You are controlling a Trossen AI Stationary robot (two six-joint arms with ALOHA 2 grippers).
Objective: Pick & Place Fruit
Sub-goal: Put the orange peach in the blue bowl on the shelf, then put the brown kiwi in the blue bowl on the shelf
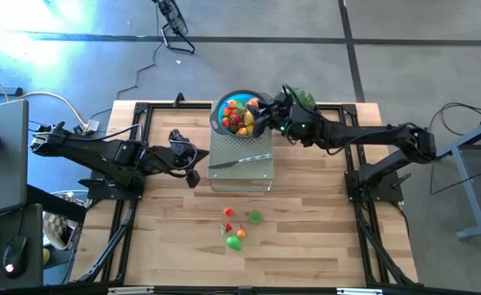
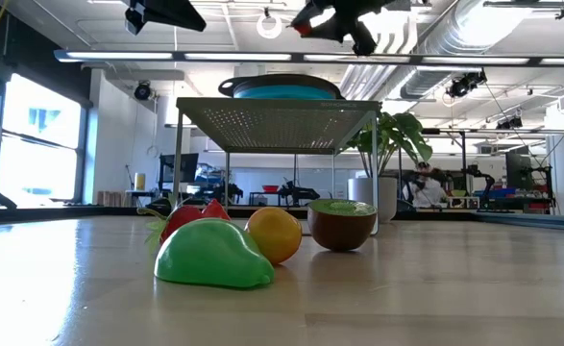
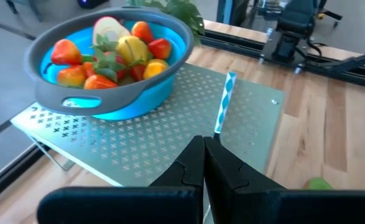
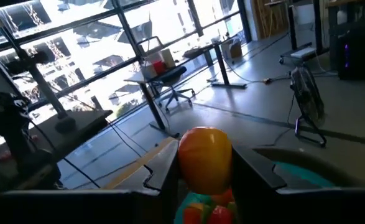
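A blue bowl (image 1: 224,120) piled with small toy fruits (image 3: 110,57) stands on a perforated metal stand (image 1: 256,172) at the table's far middle. My right gripper (image 1: 260,110) hangs over the bowl's right side, shut on an orange-yellow fruit (image 4: 206,158). More fruits lie on the table nearer the front: a green pear (image 2: 212,255), an orange (image 2: 274,234), a halved kiwi (image 2: 342,223) and a strawberry (image 2: 190,216). My left gripper (image 3: 204,158) is shut on nothing and hovers just left of the stand, above the table. My right gripper pinches the orange-yellow fruit by its two opposite sides (image 4: 185,163) between its two fingers. The fingers come level from the table's right side. The fruit is lifted clear, above the fruits in the bowl (image 4: 297,175).
A slim silver knife with a blue handle (image 3: 224,102) lies on the stand, in front of the bowl. A leafy green plant (image 1: 304,98) stands behind my right gripper. Black frame rails (image 1: 133,197) run along the table's left and right sides. Bare wood lies around the loose fruits.
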